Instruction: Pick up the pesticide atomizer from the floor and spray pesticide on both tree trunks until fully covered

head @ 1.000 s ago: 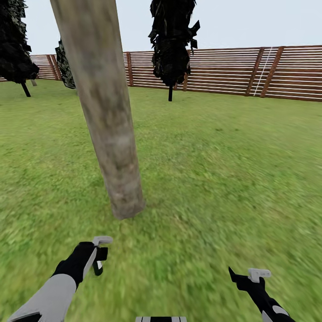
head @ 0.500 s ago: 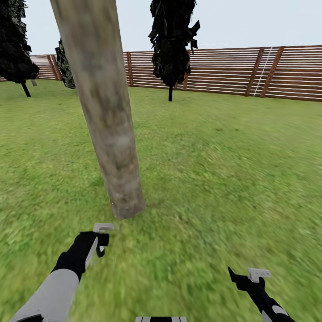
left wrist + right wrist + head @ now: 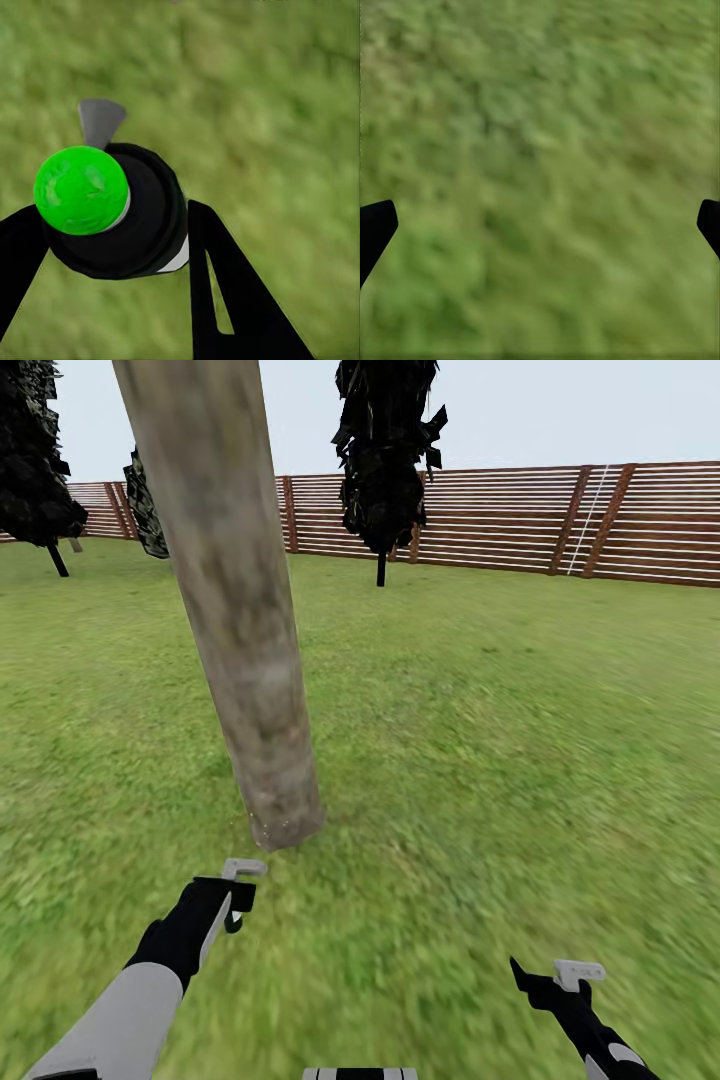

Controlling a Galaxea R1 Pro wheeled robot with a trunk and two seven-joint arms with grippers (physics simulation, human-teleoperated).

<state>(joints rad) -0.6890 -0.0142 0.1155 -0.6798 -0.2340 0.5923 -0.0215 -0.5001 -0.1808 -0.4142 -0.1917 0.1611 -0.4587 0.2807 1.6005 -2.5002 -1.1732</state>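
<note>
Left gripper (image 3: 112, 247) clamped on pesticide atomizer (image 3: 112, 210): black body, green cap, grey nozzle; sits lower left of head view, just short of trunk base. Over last second left arm has advanced toward tree trunk (image 3: 235, 620), upper left to centre; already spraying, white specks showing at trunk base. Right gripper (image 3: 560, 982), lower right, spread wide, empty over grass (image 3: 480, 740). No labels or writing readable.

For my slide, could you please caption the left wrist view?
Left gripper holding the green-capped sprayer above blurred grass.
</note>
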